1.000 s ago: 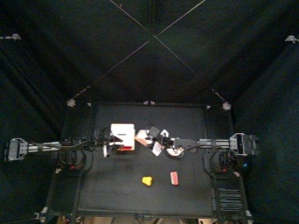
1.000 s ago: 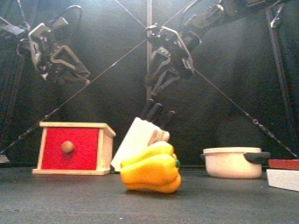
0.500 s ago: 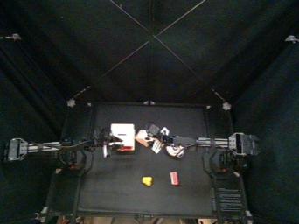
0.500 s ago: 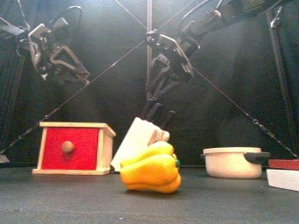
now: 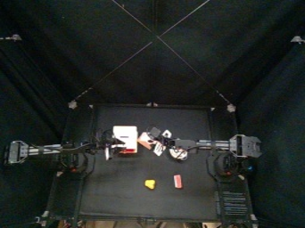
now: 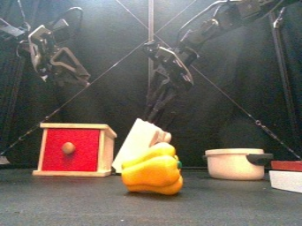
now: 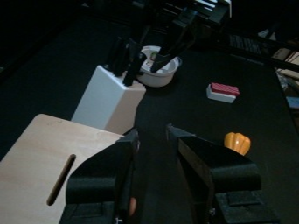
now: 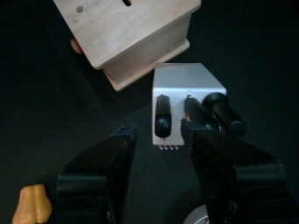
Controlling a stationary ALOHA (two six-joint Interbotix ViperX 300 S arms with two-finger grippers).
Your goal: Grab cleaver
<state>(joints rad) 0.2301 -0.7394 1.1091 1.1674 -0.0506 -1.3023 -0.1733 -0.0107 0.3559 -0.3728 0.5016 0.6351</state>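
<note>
Cleaver: not told apart; three black handles stick out of the white knife block, the thickest on one side, two slimmer beside it; blades hidden inside.
Knife block: white, tilted, directly ahead of the right gripper, slots facing it.
Right gripper: jaws wide apart, empty, hanging above the handles, not touching.
Wooden box: pale lid, red front, just beyond the block from the right gripper.
Left gripper: jaws apart, empty, raised over the wooden box.
Yellow pepper: in front of the block.
White pot: beside the block.
</note>
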